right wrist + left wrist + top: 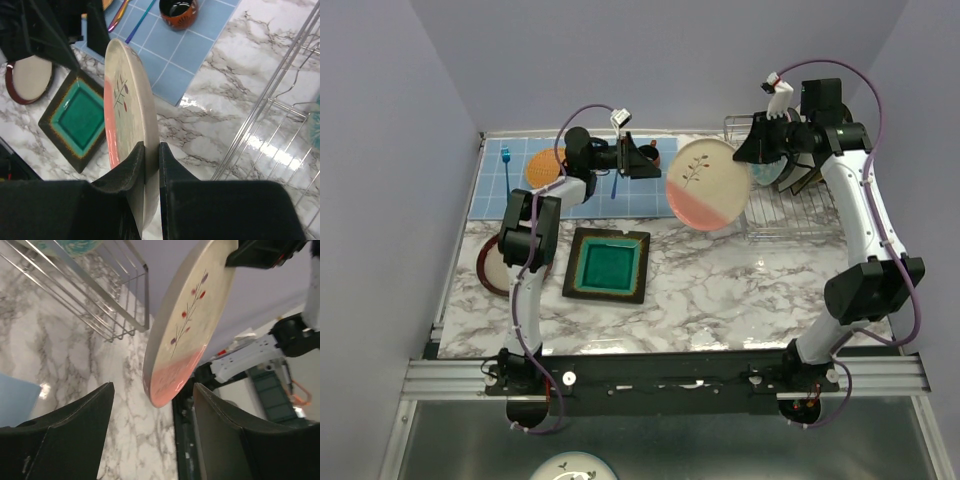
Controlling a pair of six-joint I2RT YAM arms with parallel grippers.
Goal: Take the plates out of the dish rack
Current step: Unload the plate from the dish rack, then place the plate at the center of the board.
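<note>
**Operator:** From above, where's my plate?

**Spotter:** Your right hand (747,163) pinches the flowered plate (708,183) by its 3 o'clock rim. It hangs tilted, face up, in the air, just off the dish rack (790,218) toward 9 o'clock. Your left hand (656,160) sits at the plate's 9 o'clock, near but apart.

**Operator:** And the left wrist view?

**Spotter:** Your left fingers (65,435) are spread wide, with the pink edge between them and untouched. Push in until the rim sits deep and close firmly. Only then release the right.

**Operator:** Right wrist?

**Spotter:** Both pads are pressed onto the rim. It's a shallow bite, so don't swing the plate.

**Operator:** The count?

**Spotter:** One plate is aloft. Two are on the table (720,300): the square teal plate (607,265) and the red-rimmed plate (487,270). At least two stand in the rack, and I can't tell beyond that. There's also one small red cup (178,10).
</note>
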